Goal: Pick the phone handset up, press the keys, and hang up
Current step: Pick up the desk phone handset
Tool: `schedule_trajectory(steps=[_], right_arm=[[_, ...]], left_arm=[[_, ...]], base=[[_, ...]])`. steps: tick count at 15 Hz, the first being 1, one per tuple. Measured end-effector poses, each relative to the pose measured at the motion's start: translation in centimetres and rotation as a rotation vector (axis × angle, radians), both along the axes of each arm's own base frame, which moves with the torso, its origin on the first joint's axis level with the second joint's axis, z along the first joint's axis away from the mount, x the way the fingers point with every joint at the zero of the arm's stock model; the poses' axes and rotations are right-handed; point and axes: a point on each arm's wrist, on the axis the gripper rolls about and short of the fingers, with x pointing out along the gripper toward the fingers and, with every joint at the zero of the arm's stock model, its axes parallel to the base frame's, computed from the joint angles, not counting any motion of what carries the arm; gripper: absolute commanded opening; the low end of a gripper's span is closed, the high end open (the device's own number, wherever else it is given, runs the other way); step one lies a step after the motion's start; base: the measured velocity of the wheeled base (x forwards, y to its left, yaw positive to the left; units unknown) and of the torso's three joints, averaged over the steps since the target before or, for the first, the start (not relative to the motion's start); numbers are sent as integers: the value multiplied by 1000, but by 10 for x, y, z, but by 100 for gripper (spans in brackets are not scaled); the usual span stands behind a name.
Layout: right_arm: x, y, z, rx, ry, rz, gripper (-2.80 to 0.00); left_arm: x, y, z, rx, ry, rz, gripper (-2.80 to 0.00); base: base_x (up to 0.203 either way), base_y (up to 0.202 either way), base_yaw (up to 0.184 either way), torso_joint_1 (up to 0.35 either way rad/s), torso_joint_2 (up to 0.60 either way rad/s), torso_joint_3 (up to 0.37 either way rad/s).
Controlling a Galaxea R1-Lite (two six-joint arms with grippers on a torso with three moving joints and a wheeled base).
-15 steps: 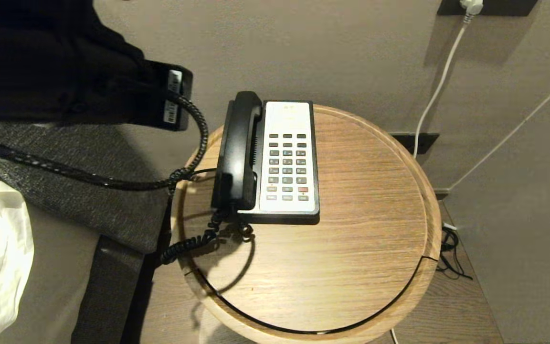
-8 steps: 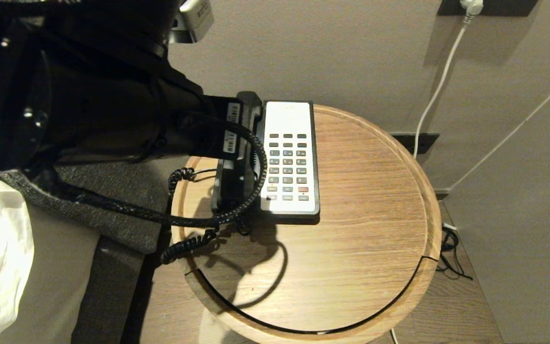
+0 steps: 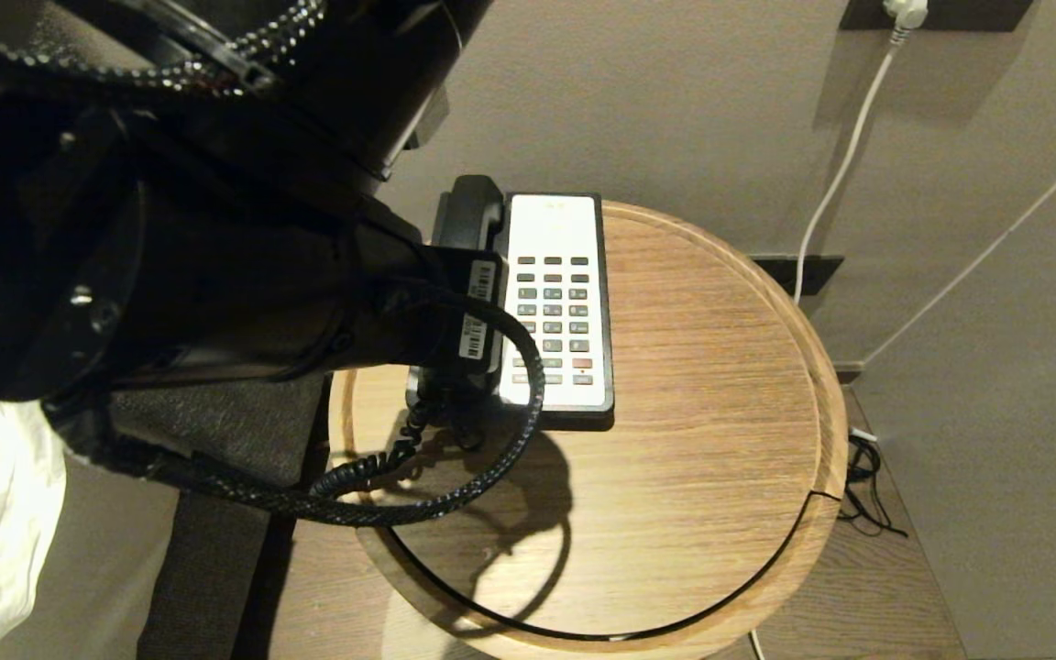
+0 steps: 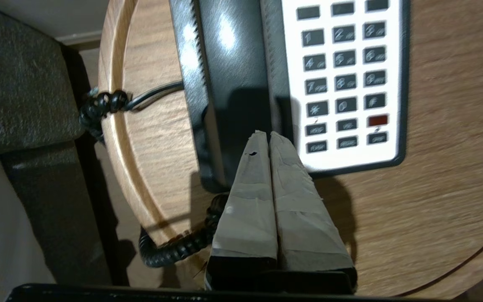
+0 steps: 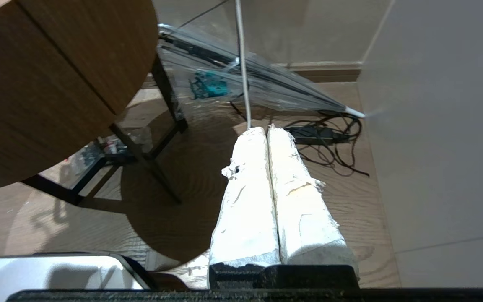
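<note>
- Phone handset (image 3: 466,220): glossy black receiver, lying in its cradle along the left side of the phone base (image 3: 554,411). In the head view its far end and a bit of its near end show; the left arm covers the middle. In the left wrist view its middle and near end (image 4: 235,75) are plain to see.
- Coiled cord (image 3: 372,467): black, running from the handset's near end across the table top and over its left edge.
- Keys (image 3: 552,312): grid of dark grey buttons with one red among them, set in the white faceplate to the right of the handset. No key is touched.
- Left gripper (image 4: 269,135): two taped fingers (image 4: 250,184) pressed together, nothing between them. In the left wrist view the tips sit above the near end of the handset, at the seam between the receiver and the faceplate, their shadow falling on the black plastic. Whether the tips touch the handset cannot be told.
- Left arm (image 3: 170,275): large black body reaching in from the left of the head view, with a braided cable (image 3: 491,477) looping off it over the table.
- Right gripper (image 5: 268,130): white-wrapped fingers shut tight, empty, hanging low beside the table and pointing at the floor (image 5: 329,197), well apart from the phone.
- Round wooden table (image 3: 720,440): raised rim, carrying the phone at its far left part.
- White cable (image 3: 844,156): hanging down the wall behind the table.
</note>
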Motion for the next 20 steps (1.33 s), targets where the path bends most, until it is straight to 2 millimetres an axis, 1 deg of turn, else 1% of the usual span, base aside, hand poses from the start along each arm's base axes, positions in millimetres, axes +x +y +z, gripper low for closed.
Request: schedule_trajectory(steps=[5, 8, 11, 15, 20], right_arm=[[0, 0, 0, 0, 0, 1, -280], [0, 0, 0, 0, 0, 1, -280], [0, 0, 0, 0, 0, 0, -280], [0, 0, 0, 0, -1, 1, -280], [0, 0, 0, 0, 0, 1, -280]], left_arm=[[-1, -5, -4, 35, -26, 40, -280], [-3, -3, -3, 52, -35, 45, -280], [-4, -1, 0, 37, -47, 48, -280], [-6, 2, 8, -18, -68, 55, -280], [-6, 3, 6, -17, -71, 57, -280]], base=[[0, 0, 0, 0, 0, 0], [0, 0, 0, 0, 0, 0], [-92, 0, 0, 2, -1, 4], [0, 0, 0, 0, 0, 0], [0, 0, 0, 0, 0, 0]])
